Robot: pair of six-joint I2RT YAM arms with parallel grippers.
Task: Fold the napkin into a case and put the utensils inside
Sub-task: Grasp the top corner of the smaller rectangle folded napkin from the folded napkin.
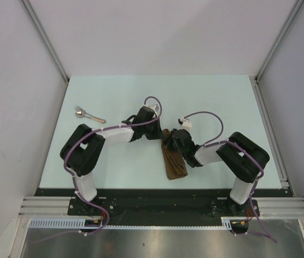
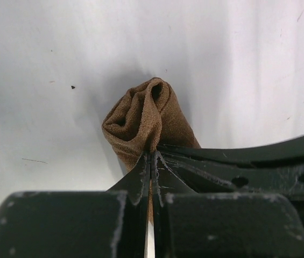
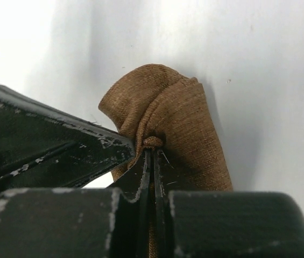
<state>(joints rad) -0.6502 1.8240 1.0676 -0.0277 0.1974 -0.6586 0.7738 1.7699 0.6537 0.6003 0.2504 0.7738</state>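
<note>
The brown napkin (image 1: 174, 159) lies folded into a narrow strip at the table's middle, its far end lifted between both grippers. My left gripper (image 1: 161, 135) is shut on that end of the napkin (image 2: 141, 118), the cloth bunched beyond its tips. My right gripper (image 1: 171, 141) is shut on the same end of the napkin (image 3: 178, 115), pinching a small fold. The two grippers meet tip to tip. The utensils (image 1: 87, 114), silver heads with tan handles, lie on the table at the far left, away from both grippers.
The pale table (image 1: 221, 102) is bordered by white walls on the left, back and right. A metal rail (image 1: 273, 134) runs along the right edge. Both arm bases stand at the near edge.
</note>
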